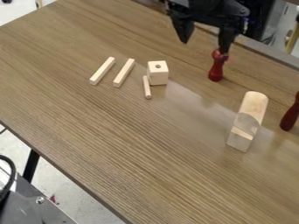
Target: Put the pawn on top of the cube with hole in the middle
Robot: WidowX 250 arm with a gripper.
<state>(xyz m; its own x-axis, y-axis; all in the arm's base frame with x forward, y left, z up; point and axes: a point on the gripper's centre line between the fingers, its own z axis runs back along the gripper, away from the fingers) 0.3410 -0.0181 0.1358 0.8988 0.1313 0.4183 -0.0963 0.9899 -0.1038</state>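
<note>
Your gripper (204, 47) hangs with its fingers spread. The red pawn (217, 68) stands upright, long axis vertical, below the finger at the camera's right, so you'd likely centre over it first. From the hand, the holed cube (158, 74) lies down and camera-left, with carrying room between; the table's far edge (262, 49) runs behind.

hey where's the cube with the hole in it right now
In the camera view, the wooden cube sits above center, just right of the short wooden peg and left of the upper red pawn.
</note>
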